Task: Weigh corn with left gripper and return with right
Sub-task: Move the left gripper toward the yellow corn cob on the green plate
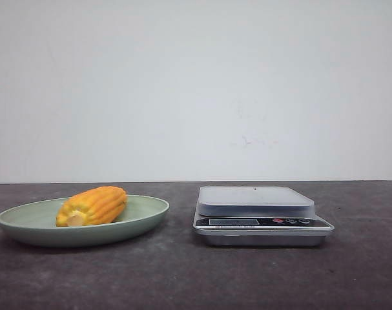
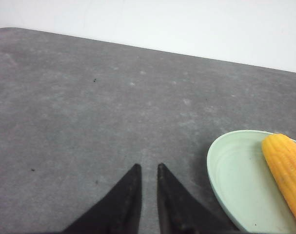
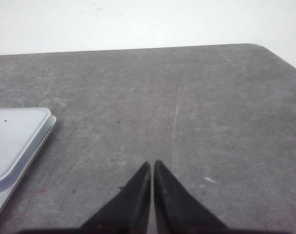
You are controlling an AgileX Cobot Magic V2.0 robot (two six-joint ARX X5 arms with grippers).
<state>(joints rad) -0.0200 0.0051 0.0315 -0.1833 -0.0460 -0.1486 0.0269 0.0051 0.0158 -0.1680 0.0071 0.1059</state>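
The corn [image 1: 92,205], a stubby orange-yellow cob with its pale cut end toward me, lies in a pale green plate [image 1: 28,226] on the left of the table. In the left wrist view the corn [image 2: 286,170] and the plate [image 2: 235,170] lie off to one side of my left gripper [image 2: 148,166]. That gripper hovers over bare table, its jaws slightly apart and empty. My right gripper [image 3: 152,163] is shut and empty over bare table, away from the scale [image 3: 16,141]. Neither gripper shows in the front view.
A silver digital kitchen scale [image 1: 260,216] with a flat empty platform stands at the right of the plate. The dark grey table [image 1: 183,278] ends at a white wall behind. A rounded table corner [image 3: 265,48] lies ahead of the right gripper.
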